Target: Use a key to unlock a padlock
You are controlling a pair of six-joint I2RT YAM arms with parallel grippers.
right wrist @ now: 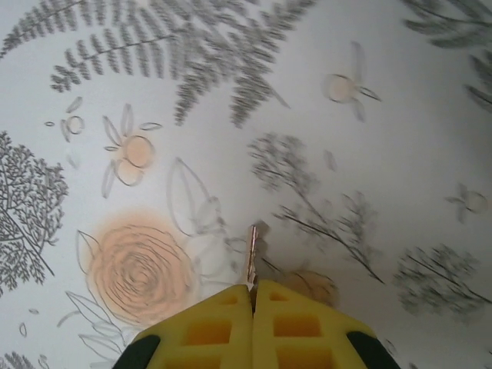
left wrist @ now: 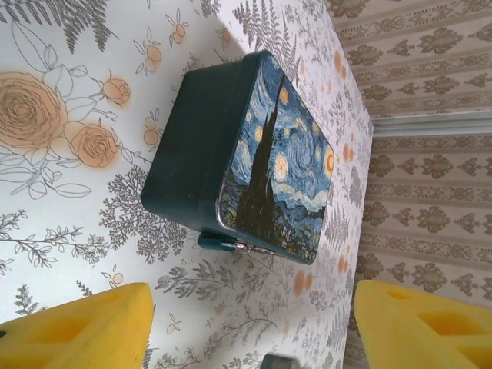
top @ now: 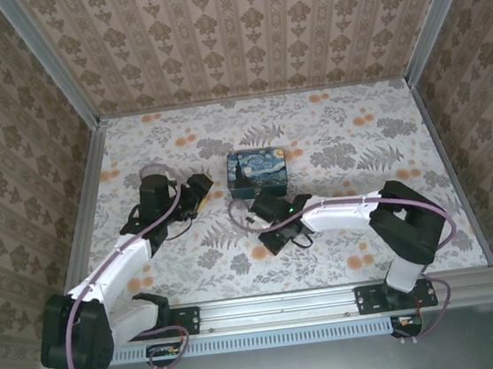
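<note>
**Fig. — Key in grip, lock unsteadied: risks ahead of insertion**

The padlock [left wrist: 221, 242] hangs at the lower front edge of the box [left wrist: 231, 154], at the seam under the printed lid. In the left wrist view it is a small bluish body with a glint of metal beside it, and its keyhole cannot be made out. The box rests flat on the table [top: 357, 136], with nothing touching it.

The key [right wrist: 251, 254] is pinched in the right gripper [right wrist: 252, 296], whose yellow fingers [right wrist: 200, 330] are pressed together with no gap. Only a thin blade stands out past the tips, edge-on to the camera and aimed at bare table rather than at the lock. The left gripper [left wrist: 252, 307] is spread wide and holds nothing, facing the box from near its front corner.

Likely failures, by cause:

- Key twist or slip — the pads seem to grip only a little of the key, so a sideways touch on the lock body may turn it in the pinch.
- Missed keyhole — the lock is far smaller than either gripper and its slot is unseen, so alignment is largely blind.
- Lock or box pushed away, because neither is braced and insertion force may swing the lock or slide the box.
- Left fingers closing on the box edge instead of the lock.
</note>
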